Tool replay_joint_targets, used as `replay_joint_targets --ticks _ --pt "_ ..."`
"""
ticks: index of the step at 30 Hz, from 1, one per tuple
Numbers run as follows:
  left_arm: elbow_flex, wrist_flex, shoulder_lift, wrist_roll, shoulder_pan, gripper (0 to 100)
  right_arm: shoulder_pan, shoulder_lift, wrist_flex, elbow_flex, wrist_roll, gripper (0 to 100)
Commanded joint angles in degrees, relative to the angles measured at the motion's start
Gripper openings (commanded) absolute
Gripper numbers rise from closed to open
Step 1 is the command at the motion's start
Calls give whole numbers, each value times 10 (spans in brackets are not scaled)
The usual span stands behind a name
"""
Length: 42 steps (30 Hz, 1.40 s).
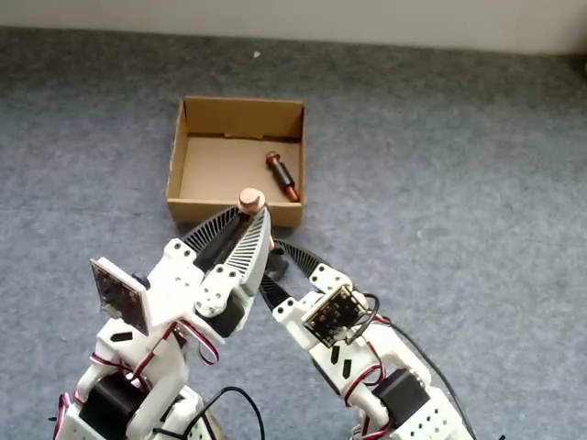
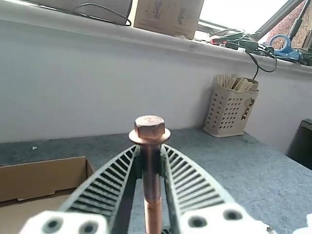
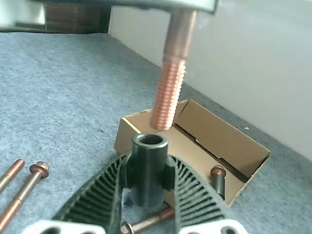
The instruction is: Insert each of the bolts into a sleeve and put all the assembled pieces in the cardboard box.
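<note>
My left tool (image 2: 151, 150) stands at lower centre-left of the high view, its tip overlapping the near wall of the box (image 1: 188, 151). It is clamped tight on a bolt (image 2: 149, 130) - head up, threaded end hanging down, long axis close to upright with a slight lean.

Just right of it, my right tool (image 3: 149, 162) grips a sleeve (image 3: 148, 173) upright, its bore open to the top. What matters is this: the bolt's tip hangs just above the sleeve's mouth, apart from it and a touch off its centre. I judge the next move needs a small sideways correction, then a straight descent along the bolt's axis. The two tools nearly touch at the tips - little room to swing either one.

The box lies upper left-centre of the high view, just beyond both tools. One assembled piece (image 1: 282, 176) lies by its right wall, with bare floor to that piece's left. Under and beside my right tool, loose bolts (image 3: 22, 192) lie on the surface (image 1: 440, 183). Room for moving, as I judge it, is to the right of the arms.
</note>
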Motion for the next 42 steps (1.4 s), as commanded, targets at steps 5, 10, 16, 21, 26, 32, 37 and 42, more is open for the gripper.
replay_joint_targets --ticks 5,10,16,21,26,32,37,42 --pt "11 -1 -3 5 -20 5 -2 -9 -12 -10 6 5" --pt "27 -4 -3 6 -31 5 -2 -9 -12 -11 6 5" --pt "38 0 -3 6 -31 5 16 -9 -14 -11 5 5" --pt "51 2 -3 6 -26 5 26 -9 -15 -11 5 5" --pt "51 29 -3 6 -26 5 29 -9 -15 -11 5 5" --pt "78 33 -3 4 -26 5 29 -9 -12 -28 -1 5" --pt "101 33 -2 4 -26 6 80 -9 14 -62 -73 5" --pt "105 37 2 4 -26 9 101 -9 14 -65 -87 5"
